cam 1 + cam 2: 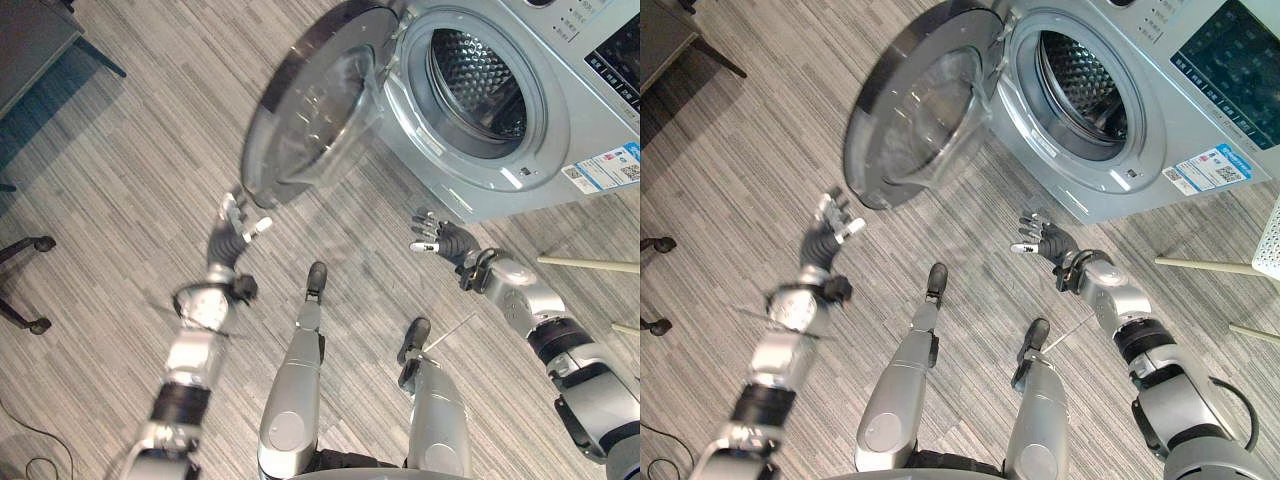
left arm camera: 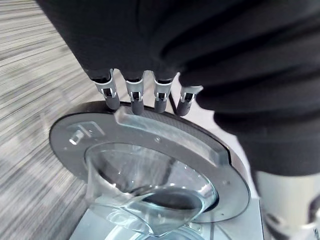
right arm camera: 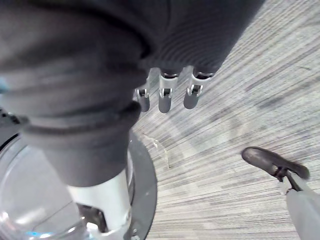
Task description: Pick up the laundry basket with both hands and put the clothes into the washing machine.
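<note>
grey striped floor [image 1: 120,200]; silver washing machine [image 1: 560,120] at upper right, its round door [image 1: 310,110] swung wide open to the left, drum [image 1: 480,80] showing bare metal; left hand [image 1: 238,222] just under the door's lower rim, fingers straight, empty, touching or not i cannot tell; right hand [image 1: 438,238] low before the machine's front, fingers loosely spread, empty; white holed thing [image 1: 1268,240] at far right edge, too little showing to name it

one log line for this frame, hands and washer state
left hand: open, by door rim | right hand: open, holding nothing | washing machine: door open
</note>
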Controlling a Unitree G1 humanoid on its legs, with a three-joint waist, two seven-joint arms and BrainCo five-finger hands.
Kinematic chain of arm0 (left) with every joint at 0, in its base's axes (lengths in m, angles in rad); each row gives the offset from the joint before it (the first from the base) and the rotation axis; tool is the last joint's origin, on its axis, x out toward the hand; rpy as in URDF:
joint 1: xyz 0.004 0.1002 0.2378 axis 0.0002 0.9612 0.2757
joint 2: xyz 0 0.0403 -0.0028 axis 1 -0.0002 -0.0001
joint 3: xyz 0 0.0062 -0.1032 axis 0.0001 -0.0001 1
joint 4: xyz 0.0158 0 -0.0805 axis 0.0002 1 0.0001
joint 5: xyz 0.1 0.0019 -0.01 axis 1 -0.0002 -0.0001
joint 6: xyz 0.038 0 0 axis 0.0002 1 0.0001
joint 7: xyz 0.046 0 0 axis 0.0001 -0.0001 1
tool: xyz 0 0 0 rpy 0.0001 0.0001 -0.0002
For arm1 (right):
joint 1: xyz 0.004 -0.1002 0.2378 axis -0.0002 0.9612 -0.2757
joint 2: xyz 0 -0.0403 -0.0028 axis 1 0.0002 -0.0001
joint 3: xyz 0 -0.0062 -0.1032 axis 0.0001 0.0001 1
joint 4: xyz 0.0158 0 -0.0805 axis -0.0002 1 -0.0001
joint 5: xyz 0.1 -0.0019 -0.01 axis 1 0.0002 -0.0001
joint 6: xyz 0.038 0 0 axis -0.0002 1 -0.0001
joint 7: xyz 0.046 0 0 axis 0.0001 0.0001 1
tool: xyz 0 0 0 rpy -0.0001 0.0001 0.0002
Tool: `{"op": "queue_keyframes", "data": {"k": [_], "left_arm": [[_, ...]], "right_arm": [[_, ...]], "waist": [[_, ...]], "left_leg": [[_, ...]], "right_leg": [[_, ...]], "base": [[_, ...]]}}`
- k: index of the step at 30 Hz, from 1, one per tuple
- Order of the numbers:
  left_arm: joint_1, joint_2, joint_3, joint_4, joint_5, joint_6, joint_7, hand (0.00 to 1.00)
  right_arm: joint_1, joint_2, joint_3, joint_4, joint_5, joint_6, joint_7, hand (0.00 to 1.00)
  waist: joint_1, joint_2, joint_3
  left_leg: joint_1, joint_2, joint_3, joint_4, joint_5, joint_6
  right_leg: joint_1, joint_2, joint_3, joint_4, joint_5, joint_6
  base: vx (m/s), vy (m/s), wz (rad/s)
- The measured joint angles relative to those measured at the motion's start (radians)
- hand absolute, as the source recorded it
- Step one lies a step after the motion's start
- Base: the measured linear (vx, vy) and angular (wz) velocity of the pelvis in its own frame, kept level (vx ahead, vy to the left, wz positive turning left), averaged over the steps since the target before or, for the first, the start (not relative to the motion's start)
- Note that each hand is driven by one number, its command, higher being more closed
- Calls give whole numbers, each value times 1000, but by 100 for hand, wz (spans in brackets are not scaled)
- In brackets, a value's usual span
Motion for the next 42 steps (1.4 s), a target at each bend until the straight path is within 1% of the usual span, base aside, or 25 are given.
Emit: {"op": "queue_keyframes", "data": {"k": [1,2,4,5,7,9,12,16,18,19,21,23,25,27,28,29,30,31,32,33,34,35,37,39,42], "left_arm": [[-71,79,1,54,8,0,-19,0],[-119,120,-1,99,11,2,-33,0],[-223,183,-22,197,16,17,-65,0],[-300,226,-55,272,15,26,-96,0],[-393,269,-87,359,5,45,-153,0],[-515,321,-126,476,-3,64,-209,0],[-585,326,-127,538,-3,72,-225,0],[-575,325,-110,543,-8,86,-230,0],[-535,318,-58,543,-8,89,-216,0],[-478,301,3,542,-3,94,-206,0],[-434,285,51,540,-2,100,-198,0],[-336,251,134,536,2,109,-184,0],[-281,217,180,530,22,110,-182,0],[-175,113,277,520,43,111,-165,0],[-143,82,305,517,47,111,-162,0],[-77,23,353,500,51,112,-141,0],[2,-47,409,473,50,111,-120,0],[38,-79,428,460,49,111,-105,0],[111,-130,446,446,46,111,-84,0],[174,-178,444,434,42,112,-61,0],[211,-198,443,418,40,113,-50,0],[295,-244,443,385,39,114,-29,0],[403,-314,441,376,37,118,-13,0],[539,-406,440,379,37,129,-10,0],[606,-445,441,419,34,131,-9,0]], "right_arm": [[21,33,-11,-4,-19,0,0,0],[31,51,-13,-4,-33,1,0,0],[53,83,-14,-5,-53,1,0,0],[64,105,-14,-5,-81,2,0,0],[68,136,-14,-2,-130,2,-5,0],[64,205,-27,0,-188,1,-19,0],[70,269,-43,21,-250,0,-45,0],[111,329,-96,41,-297,1,-75,0],[132,366,-122,56,-327,0,-83,0],[164,387,-146,59,-363,1,-89,0],[187,395,-163,58,-389,0,-98,0],[245,413,-201,42,-429,1,-101,0],[299,424,-221,14,-440,2,-101,0],[392,445,-258,-34,-473,4,-101,0],[417,457,-269,-47,-476,4,-102,0],[460,482,-289,-71,-497,4,-112,0],[501,513,-320,-90,-509,4,-125,0],[517,528,-340,-95,-510,4,-132,0],[544,550,-376,-108,-519,5,-158,0],[586,564,-426,-161,-522,8,-187,0],[613,571,-454,-207,-524,8,-204,0],[648,580,-512,-299,-528,8,-241,0],[709,581,-614,-426,-526,2,-301,0],[740,578,-744,-558,-526,-1,-380,0],[736,567,-815,-676,-553,-9,-442,0]], "waist": [[-6,-11,-8],[-10,-15,-10],[-15,-26,-15],[-19,-31,-15],[-34,-43,-12],[-40,-93,-15],[-43,-128,-14],[-39,-137,-13],[-38,-146,-8],[-29,-148,-8],[-22,-148,-8],[-19,-147,-7],[-19,-147,-7],[-23,-147,-7],[-24,-148,-7],[-32,-149,-7],[-39,-149,-7],[-39,-148,-7],[-35,-150,-8],[-37,-154,-10],[-37,-161,-14],[-42,-161,-17],[-54,-161,-76],[-72,-147,-174],[-78,-128,-243]], "left_leg": [[-26,7,10,1,1,1],[-40,16,20,2,4,4],[-70,28,34,10,12,8],[-89,38,42,20,11,7],[-106,51,44,30,11,6],[-150,82,61,79,-6,-9],[-215,129,60,161,-48,-27],[-278,171,53,241,-79,-38],[-295,193,57,313,-122,-39],[-312,221,61,424,-185,-40],[-314,243,72,494,-229,-36],[-307,292,93,637,-322,-29],[-291,322,114,705,-374,-23],[-225,351,180,776,-447,-15],[-199,354,196,784,-461,-11],[-151,361,235,788,-480,-3],[-93,369,274,781,-492,2],[-62,376,293,770,-495,4],[-2,393,330,753,-496,3],[52,398,356,742,-500,-5],[77,398,367,738,-504,-15],[125,403,375,727,-508,-36],[160,408,395,685,-496,-55],[227,444,452,638,-479,-72],[337,460,537,575,-463,-104]], "right_leg": [[-30,5,8,0,3,-1],[-45,9,13,0,8,-1],[-72,19,20,-12,24,-3],[-83,29,23,-22,36,-8],[-91,42,26,-34,45,-12],[-125,70,48,-40,60,-27],[-148,112,54,-59,74,-45],[-177,155,62,-68,86,-55],[-175,174,81,-62,90,-59],[-173,197,110,-32,88,-57],[-169,213,137,-11,84,-51],[-153,245,195,35,70,-42],[-138,261,235,61,59,-29],[-105,267,302,85,48,-12],[-92,266,322,85,46,-8],[-63,258,347,76,46,-7],[-28,232,317,51,44,-12],[-7,207,275,42,43,-21],[25,157,185,70,37,-63],[61,113,102,118,21,-88],[85,96,74,125,6,-80],[115,95,59,119,5,-60],[123,105,55,95,-5,-48],[149,94,-16,54,-2,-53],[178,63,-104,58,6,-72]], "base": [[51,-78,-22],[60,-84,-24],[62,-69,-25],[54,-62,-25],[32,-58,-19],[7,-88,-40],[-14,-66,-38],[4,-39,-32],[38,-9,-47],[38,21,-61],[31,58,-65],[5,109,-81],[-32,120,-69],[-78,168,-73],[-79,179,-60],[-60,159,-54],[-66,181,-54],[-13,153,-56],[47,108,-44],[97,36,-35],[102,-51,-30],[69,-78,-35],[85,-99,-39],[187,-89,-64],[240,-63,-66]]}}
